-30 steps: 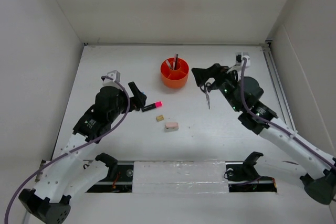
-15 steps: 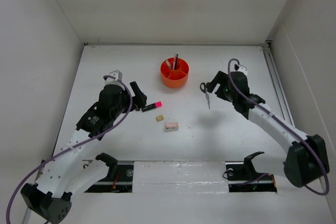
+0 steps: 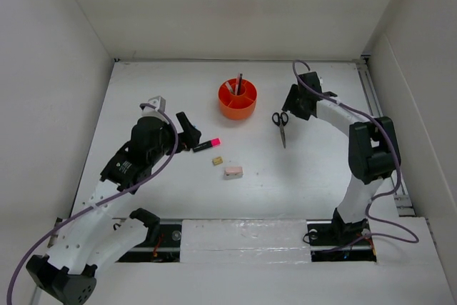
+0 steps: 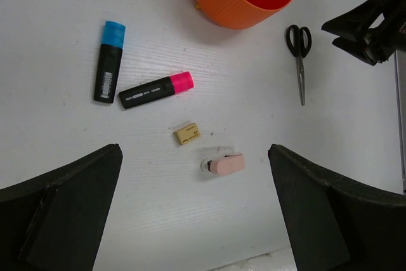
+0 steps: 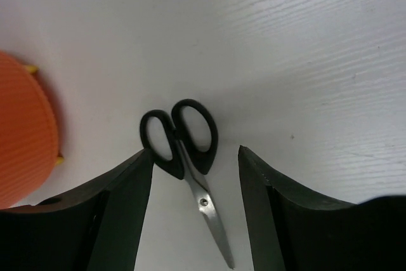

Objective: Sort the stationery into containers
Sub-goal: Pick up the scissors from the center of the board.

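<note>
1. On the table (image 3: 157, 83), just right of the orange organiser (image 3: 237, 110), the scissors (image 5: 184, 147) lie flat, blades toward the near edge.
2. Right pincer (image 5: 196, 157): open, one finger either side of the black handles, gripping nothing.
3. Left pincer (image 4: 195, 153): wide open, empty, above the pink-capped highlighter (image 4: 155, 90).
4. To do it well: drop low, centre on both loops and squeeze squarely, or the scissors will likely pivot.
5. Writing: white print on the pink-capped barrel and a label on the blue-capped highlighter (image 4: 109, 61), both unreadable.
</note>
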`<state>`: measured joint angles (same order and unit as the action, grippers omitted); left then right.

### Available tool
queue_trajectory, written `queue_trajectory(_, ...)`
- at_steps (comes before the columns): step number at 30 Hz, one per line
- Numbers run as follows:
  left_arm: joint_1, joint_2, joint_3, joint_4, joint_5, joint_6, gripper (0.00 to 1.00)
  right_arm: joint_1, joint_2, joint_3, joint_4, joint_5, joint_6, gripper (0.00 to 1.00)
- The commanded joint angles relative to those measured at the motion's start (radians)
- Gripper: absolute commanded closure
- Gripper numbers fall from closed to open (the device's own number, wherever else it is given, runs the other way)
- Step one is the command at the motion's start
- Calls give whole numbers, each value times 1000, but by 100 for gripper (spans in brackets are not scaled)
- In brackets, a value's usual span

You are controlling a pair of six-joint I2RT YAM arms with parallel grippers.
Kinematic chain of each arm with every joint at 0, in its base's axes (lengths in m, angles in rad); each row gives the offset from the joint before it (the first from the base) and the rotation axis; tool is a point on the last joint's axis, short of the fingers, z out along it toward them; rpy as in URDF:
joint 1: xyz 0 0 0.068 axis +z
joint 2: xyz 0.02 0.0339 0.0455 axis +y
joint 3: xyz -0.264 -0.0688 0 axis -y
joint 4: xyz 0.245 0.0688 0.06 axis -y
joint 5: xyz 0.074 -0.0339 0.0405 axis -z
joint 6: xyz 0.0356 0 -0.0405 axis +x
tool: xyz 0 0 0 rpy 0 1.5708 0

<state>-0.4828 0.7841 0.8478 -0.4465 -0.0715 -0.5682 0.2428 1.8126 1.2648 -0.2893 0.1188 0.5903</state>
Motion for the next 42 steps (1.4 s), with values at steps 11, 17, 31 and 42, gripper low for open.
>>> queue_trajectory(11,3,-34,22,34,50,34,0,-40,126,133,-111,-19,-104,44)
queue_trajectory(17,3,-43,22,34,50,34,0,-31,171,156,-132,-30,-126,48)
queue_trajectory(31,-27,-62,22,43,61,34,0,-13,267,300,-381,-42,-245,60)
queue_trajectory(42,-27,-82,22,43,61,34,0,29,315,357,-462,15,-274,92)
